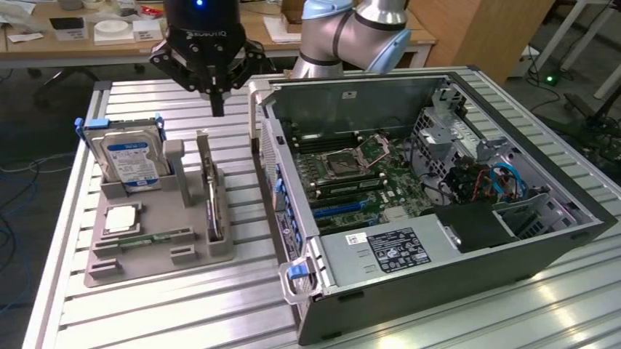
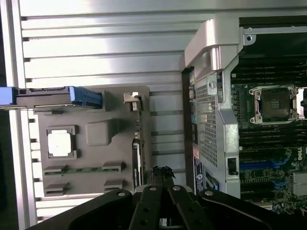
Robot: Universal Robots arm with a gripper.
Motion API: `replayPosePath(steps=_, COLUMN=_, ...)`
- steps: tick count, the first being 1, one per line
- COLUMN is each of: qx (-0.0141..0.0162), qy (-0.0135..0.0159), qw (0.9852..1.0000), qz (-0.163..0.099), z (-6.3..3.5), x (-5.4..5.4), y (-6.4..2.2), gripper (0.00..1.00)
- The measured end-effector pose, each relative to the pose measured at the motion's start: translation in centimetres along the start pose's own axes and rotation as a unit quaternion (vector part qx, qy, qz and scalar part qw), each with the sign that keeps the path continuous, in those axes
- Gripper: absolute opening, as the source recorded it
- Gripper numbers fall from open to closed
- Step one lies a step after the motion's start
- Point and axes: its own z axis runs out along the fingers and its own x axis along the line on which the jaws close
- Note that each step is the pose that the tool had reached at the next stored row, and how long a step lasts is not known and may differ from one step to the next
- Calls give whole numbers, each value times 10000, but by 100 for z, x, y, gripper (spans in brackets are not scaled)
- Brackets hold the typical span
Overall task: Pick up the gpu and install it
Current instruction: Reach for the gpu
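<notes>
gpu (image 1: 206, 187) is not picked up yet. It stands on its long edge in a slot of the grey fixture (image 1: 145, 263), apart from the claw.

The claw (image 1: 217, 107) reads as pinched narrow, tips together, with nothing between them. We see it hanging above the far end of the card, pointing straight down, with clear air between the tips and the top edge. In the wrist view the claw (image 2: 162, 171) lines up with the gpu (image 2: 136, 143) seen edge-on, its metal bracket at the far end.

We judge the edge-up slot is deliberate: it leaves the card's top edge free for a grab from above.

The same fixture holds the hard drive (image 1: 131, 161), upright in its own pocket. The CPU chip (image 1: 121, 218) lies flat in a recess and the memory stick (image 1: 155, 237) stands on its long edge in a slot, each kept apart from the others.

Just beside the fixture, on the exterior view's right, the PC case (image 1: 446, 251) lies on its side, open. That puts the motherboard (image 1: 354, 174) face up, we reckon for access from above. No card is seated in it.

Everything rests on the slatted metal table (image 1: 174, 313).
</notes>
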Motion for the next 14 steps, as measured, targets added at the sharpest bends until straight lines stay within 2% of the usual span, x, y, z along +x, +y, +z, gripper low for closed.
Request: replayPosePath(steps=14, qx=-1, qy=0, qw=10000, qz=0, z=-7, x=312, y=-24, gripper=10)
